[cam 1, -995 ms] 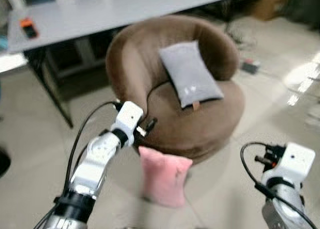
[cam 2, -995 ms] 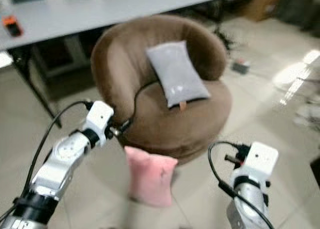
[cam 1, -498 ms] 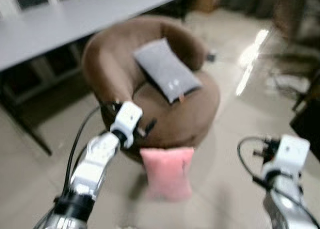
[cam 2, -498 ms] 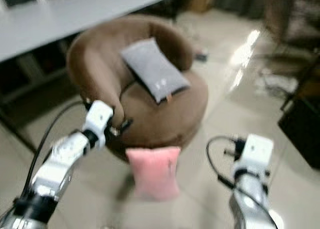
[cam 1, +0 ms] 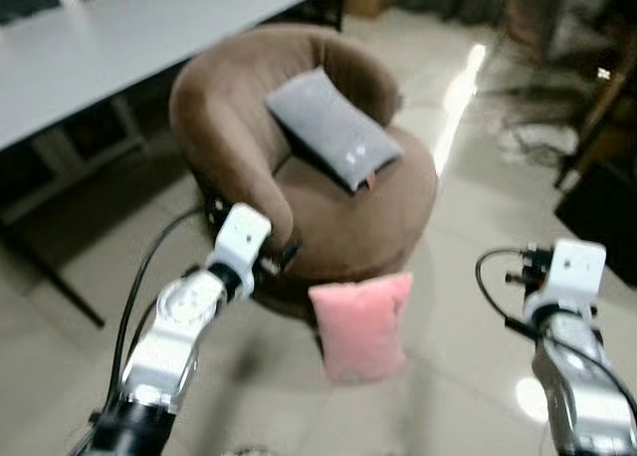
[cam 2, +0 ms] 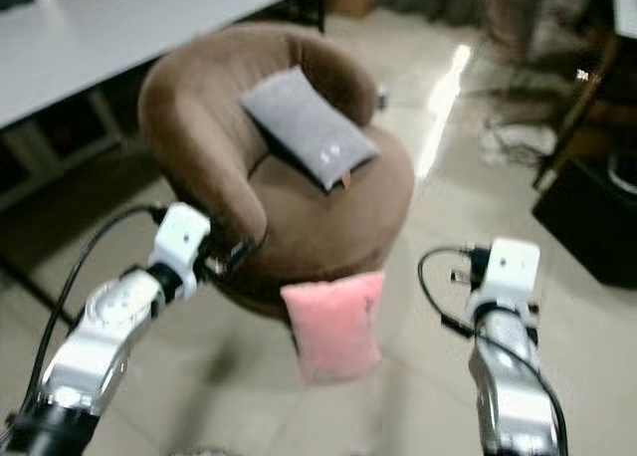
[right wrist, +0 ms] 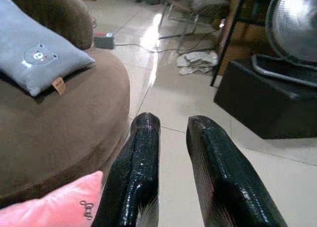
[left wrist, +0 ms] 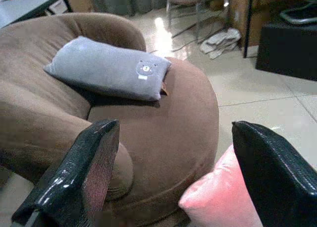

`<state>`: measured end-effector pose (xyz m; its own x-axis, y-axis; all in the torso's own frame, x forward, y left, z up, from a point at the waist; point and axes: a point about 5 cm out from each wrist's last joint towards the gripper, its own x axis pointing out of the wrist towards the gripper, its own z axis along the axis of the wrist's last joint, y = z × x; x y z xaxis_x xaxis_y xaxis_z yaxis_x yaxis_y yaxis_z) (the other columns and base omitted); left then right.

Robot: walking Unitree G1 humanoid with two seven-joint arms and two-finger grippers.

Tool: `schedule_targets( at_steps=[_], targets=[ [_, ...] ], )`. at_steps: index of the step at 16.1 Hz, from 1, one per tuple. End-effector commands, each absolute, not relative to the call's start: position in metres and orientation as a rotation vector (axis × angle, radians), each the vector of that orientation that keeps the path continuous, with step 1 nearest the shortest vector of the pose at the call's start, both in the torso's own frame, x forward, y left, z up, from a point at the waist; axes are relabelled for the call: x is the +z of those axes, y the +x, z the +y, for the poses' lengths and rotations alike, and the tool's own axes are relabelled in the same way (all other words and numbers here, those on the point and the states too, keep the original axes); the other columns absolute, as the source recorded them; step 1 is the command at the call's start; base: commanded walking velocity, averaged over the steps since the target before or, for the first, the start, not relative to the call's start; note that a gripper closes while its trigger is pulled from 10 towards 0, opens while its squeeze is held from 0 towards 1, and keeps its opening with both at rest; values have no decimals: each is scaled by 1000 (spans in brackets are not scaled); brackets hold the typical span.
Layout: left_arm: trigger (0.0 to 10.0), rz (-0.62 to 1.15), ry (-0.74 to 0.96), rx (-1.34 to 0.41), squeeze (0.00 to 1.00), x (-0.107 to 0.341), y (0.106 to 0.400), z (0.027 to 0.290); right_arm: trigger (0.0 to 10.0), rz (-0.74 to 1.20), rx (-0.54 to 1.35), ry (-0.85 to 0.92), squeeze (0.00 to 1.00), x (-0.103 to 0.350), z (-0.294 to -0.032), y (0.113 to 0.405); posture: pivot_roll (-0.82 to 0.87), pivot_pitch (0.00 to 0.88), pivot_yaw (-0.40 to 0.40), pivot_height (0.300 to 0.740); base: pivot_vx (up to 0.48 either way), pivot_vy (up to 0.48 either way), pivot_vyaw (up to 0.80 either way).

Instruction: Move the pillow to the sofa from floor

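A pink pillow [cam 1: 360, 322] stands on the tiled floor, leaning against the front of a round brown sofa [cam 1: 348, 217]. A grey pillow [cam 1: 333, 127] with a bear patch rests on the sofa's seat and backrest. My left gripper [left wrist: 173, 128] is open wide and raised in front of the sofa's left armrest, with the pink pillow [left wrist: 223, 197] low between its fingers and apart from them. My right gripper [right wrist: 173, 123] is shut with a narrow slit, holding nothing; it hovers over the floor right of the sofa, and a corner of the pink pillow [right wrist: 54, 207] lies beside it.
A long grey table [cam 1: 119, 38] stands behind the sofa to the left. Right of the sofa are a black box [right wrist: 267, 98], a fan [right wrist: 297, 24], a crumpled cloth [right wrist: 198, 61] and a power strip [right wrist: 104, 38] with cables on the shiny tiles.
The whole view has swung, so the sofa sits further left and the pink pillow further right in the picture. Both arms have moved but stay raised.
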<state>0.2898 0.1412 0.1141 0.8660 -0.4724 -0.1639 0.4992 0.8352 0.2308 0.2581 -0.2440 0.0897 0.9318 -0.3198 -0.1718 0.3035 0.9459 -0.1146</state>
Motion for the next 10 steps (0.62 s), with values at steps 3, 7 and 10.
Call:
schedule_targets(
  at_steps=[3,7,10],
  targets=[
    [10000,120,284,-481,0,111,293,150,10000,172,-288,-59,0,89,-236,259,-6,24,2,740,0,464,-800],
    [10000,56,243,-475,0,110,302,144,10000,155,-291,-55,0,85,-232,252,-18,25,9,740,0,419,-800],
    [10000,53,205,-466,0,108,305,142,10000,148,-310,-46,1000,83,-234,246,-16,27,0,740,0,0,0]
  ],
)
